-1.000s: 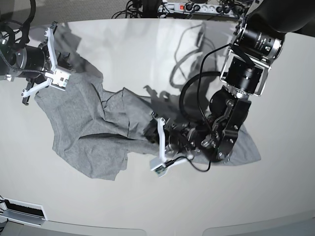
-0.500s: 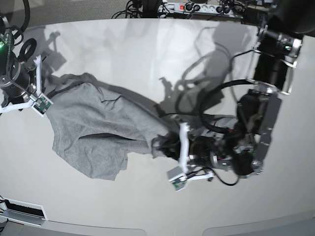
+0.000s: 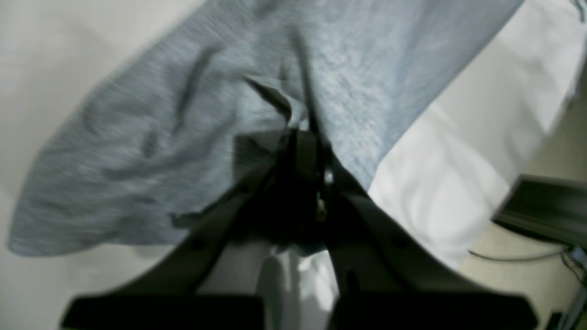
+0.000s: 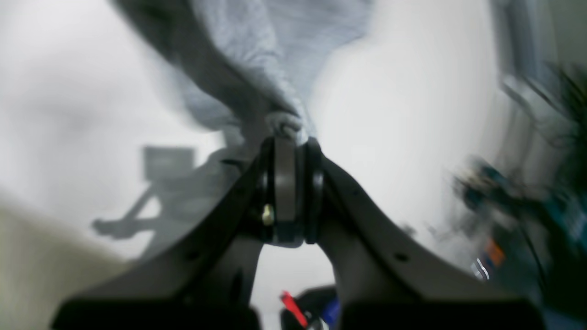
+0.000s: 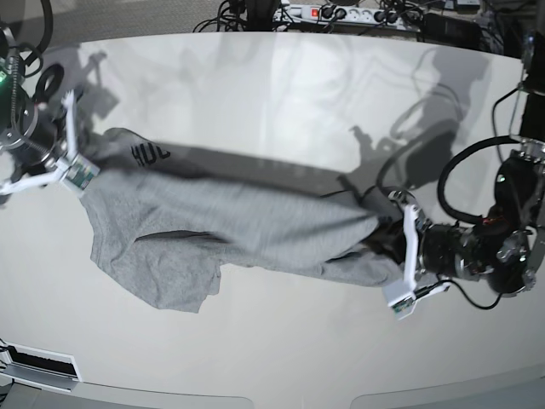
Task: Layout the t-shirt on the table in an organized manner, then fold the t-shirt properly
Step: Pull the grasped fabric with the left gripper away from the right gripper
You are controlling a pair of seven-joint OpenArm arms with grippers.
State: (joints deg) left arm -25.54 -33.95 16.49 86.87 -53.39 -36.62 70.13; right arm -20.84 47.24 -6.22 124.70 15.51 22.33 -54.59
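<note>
Clearly only the laying-out has begun: the heather-grey cotton t-shirt hangs stretched but rumpled over the glossy off-white surface, each end pinched by a closed end effector, left and right. Flattening and folding remain.

A very large, glossy off-white table with curved edges is filling most of the base view. A heather-grey cotton t-shirt is lying stretched across it, black lettering showing near its far left edge.
</note>
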